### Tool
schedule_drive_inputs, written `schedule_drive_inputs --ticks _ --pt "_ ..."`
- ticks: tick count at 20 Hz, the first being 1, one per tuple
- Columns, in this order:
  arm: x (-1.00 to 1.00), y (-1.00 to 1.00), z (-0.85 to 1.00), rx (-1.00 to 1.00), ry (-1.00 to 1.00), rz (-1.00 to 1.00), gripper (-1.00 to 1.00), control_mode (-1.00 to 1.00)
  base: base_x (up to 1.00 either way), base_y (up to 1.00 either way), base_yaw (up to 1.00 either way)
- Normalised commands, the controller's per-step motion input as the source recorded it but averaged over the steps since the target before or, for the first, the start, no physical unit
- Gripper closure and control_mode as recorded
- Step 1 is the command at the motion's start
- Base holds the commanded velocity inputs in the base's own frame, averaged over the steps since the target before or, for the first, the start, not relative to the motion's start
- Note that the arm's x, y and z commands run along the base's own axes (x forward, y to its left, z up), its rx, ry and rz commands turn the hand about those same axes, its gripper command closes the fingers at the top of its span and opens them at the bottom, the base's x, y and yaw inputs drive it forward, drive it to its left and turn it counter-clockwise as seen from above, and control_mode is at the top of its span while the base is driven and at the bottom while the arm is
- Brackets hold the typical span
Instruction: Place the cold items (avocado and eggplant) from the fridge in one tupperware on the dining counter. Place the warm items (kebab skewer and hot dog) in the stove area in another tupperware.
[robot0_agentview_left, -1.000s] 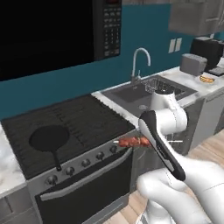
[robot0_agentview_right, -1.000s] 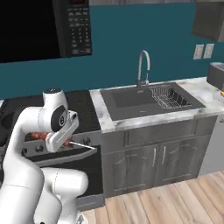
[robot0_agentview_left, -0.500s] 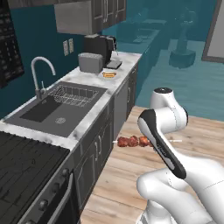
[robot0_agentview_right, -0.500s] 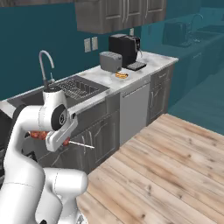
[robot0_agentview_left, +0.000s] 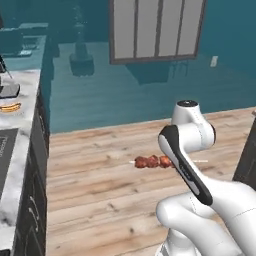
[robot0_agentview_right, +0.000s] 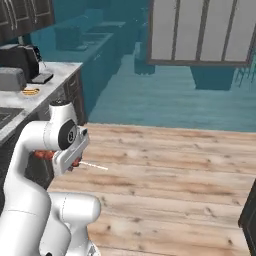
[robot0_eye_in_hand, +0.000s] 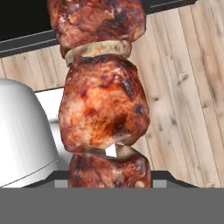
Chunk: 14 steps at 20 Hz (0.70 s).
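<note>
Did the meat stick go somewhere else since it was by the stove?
Yes. The kebab skewer, shut in the gripper, rode away with the turning base: the stove is gone, and wooden floor lies under it.

No readable text, labels, brands or numbers anywhere in these frames.

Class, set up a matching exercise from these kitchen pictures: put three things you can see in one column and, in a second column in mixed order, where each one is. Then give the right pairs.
Things:
1. kebab skewer
2. hot dog
3. toaster

Places:
A. lying on the marble counter, beside the coffee machine
B. standing on the counter, next to the coffee machine
C. held level in the air over the wooden floor

Pairs: 1-C, 2-A, 3-B
</note>
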Motion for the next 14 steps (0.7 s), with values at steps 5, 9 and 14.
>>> schedule_drive_inputs --ticks 5,9,14 --pt "0.0 0.0 0.0 0.0 0.0 0.0 1.0 1.0 0.28 -0.01 -0.81" --pt "0.0 0.0 0.0 0.0 0.0 0.0 1.0 1.0 0.62 0.01 -0.68" --pt "0.0 0.0 0.0 0.0 0.0 0.0 1.0 1.0 1.0 0.0 -0.19"
